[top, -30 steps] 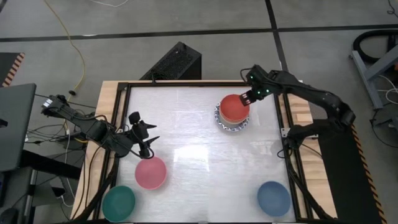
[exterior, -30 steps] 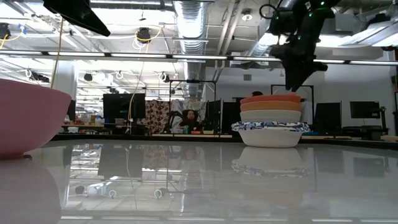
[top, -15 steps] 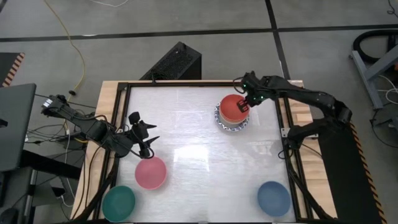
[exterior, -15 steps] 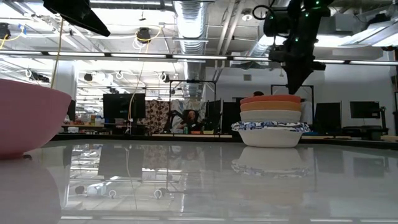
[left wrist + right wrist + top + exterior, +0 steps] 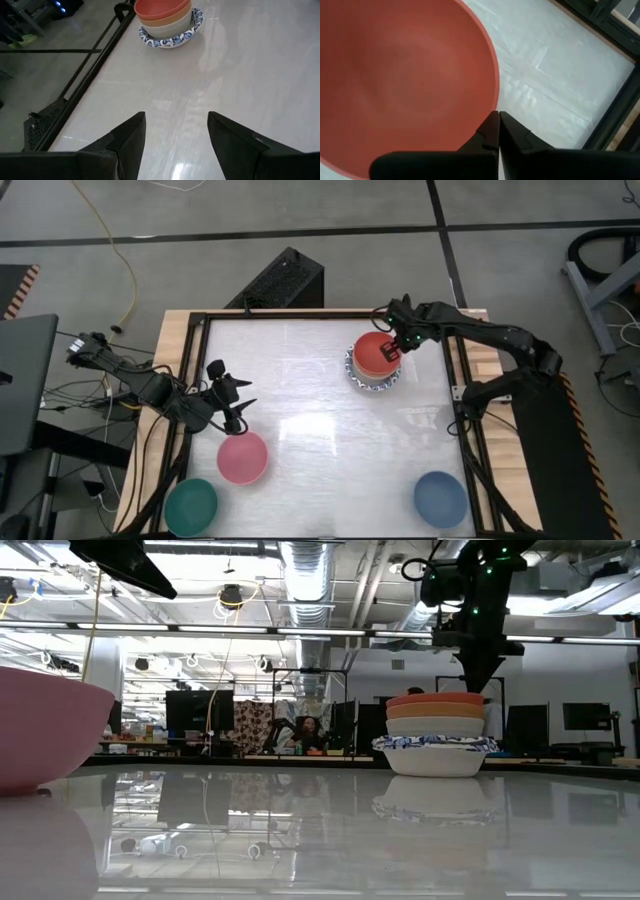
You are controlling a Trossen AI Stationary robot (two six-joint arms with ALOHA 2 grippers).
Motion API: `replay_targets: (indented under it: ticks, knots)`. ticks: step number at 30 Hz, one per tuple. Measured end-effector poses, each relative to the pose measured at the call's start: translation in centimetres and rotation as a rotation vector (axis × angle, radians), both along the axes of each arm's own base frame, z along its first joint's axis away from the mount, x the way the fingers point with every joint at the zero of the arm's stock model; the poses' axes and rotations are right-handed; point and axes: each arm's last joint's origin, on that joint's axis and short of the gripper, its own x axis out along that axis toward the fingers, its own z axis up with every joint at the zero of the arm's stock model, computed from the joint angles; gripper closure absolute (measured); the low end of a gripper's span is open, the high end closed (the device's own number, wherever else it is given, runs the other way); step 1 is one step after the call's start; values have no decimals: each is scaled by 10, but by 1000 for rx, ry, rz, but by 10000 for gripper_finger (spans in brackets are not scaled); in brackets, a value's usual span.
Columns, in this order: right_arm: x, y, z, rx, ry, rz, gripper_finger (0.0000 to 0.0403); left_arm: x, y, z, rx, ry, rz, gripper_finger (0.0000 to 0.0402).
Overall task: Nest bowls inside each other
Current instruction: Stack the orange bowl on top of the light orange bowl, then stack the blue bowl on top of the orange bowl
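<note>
A stack of bowls (image 5: 375, 361) stands at the table's far right: a red bowl (image 5: 405, 85) on top, then orange and cream ones, in a white bowl with a blue-patterned rim (image 5: 435, 745). My right gripper (image 5: 392, 348) is shut, pointing steeply down at the red bowl's right rim. A pink bowl (image 5: 242, 457), a green bowl (image 5: 191, 505) and a blue bowl (image 5: 441, 498) each sit alone on their bases near the front edge. My left gripper (image 5: 243, 402) hangs open just beyond the pink bowl, with nothing between its fingers (image 5: 132, 137). My right gripper has its shut fingertips (image 5: 492, 125) right at the red bowl's rim (image 5: 494, 102), on the bowl's right side, coming from above and pointing down. Nothing is between the fingers. I cannot tell whether the tips touch the rim.
A black frame rail (image 5: 467, 430) and wooden strips edge the table. A black box (image 5: 283, 280) sits beyond the far edge. The white tabletop (image 5: 320, 430) lies bare between the stack and the three single bowls.
My right gripper has moved a little toward the table's left and down, onto the red bowl's right rim, and has shut. The stack has stayed where it was.
</note>
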Motion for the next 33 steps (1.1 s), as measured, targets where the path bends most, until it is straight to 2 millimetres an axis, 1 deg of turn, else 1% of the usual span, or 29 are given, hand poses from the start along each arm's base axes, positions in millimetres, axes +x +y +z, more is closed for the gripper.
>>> replay_targets:
  ticks: [4, 9, 12, 15, 18, 21, 25, 28, 33]
  knots:
    - [0, 0, 0, 3, 5, 0, 384, 0, 0, 0, 0, 0, 0, 198]
    - [1, 5, 1, -1, 0, 18, 372, 0, 0, 0, -1, -1, 1, 198]
    - [0, 13, 6, -32, -1, 31, 366, 0, 0, 0, -6, -3, 4, 198]
    - [-4, 26, 16, -60, -28, 20, 363, 0, 0, 0, -7, -4, 4, 198]
    - [-9, 46, 25, -50, -78, 7, 363, 0, 0, 0, -7, -4, 4, 198]
    - [-17, 71, 29, -6, -67, -3, 363, 0, 0, 0, -7, -4, 4, 198]
    - [-32, 107, 29, 58, 27, -73, 363, 0, 0, 0, -8, -5, 4, 198]
    - [-42, 135, 29, 91, 94, -94, 363, 0, 0, 0, -14, -7, 8, 198]
    - [-51, 180, 28, 146, 77, -55, 355, 2, -1, -1, -13, -3, 9, 198]
